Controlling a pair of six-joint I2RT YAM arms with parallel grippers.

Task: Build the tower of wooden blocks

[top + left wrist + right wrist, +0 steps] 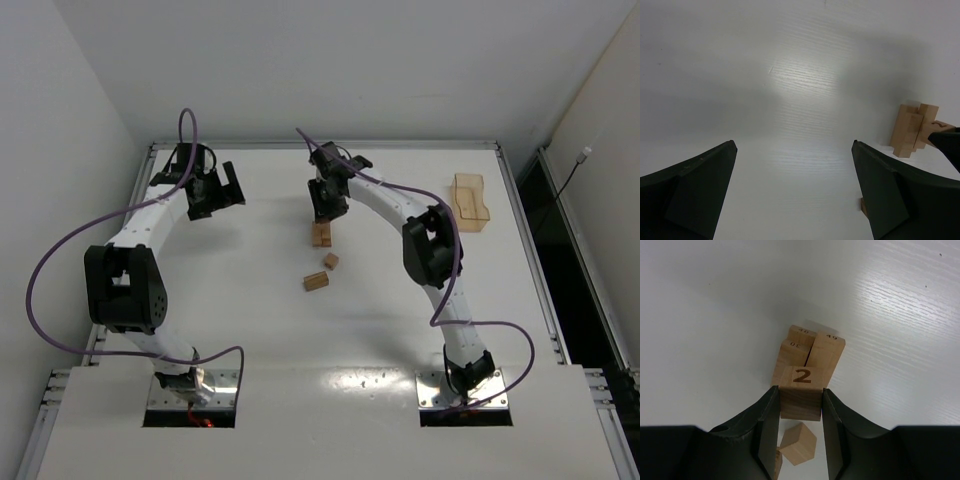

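Observation:
The tower [321,235] is a small stack of light-brown wood blocks in the middle of the table. In the right wrist view it shows as upright numbered pieces [810,352]. My right gripper [800,390] is shut on a wood block marked "2" [801,402], held just over the tower's near side; I cannot tell whether it touches. Two loose wood blocks [330,261] [316,281] lie nearer the arms, one a cube [797,442] under the jaws. My left gripper [794,145] hangs open and empty at the far left [215,190], with the tower [912,130] to its right.
A translucent tan tray [470,200] stands at the far right of the table. The right arm's purple cable loops over the table's right half. A raised rim [330,145] borders the table at the back.

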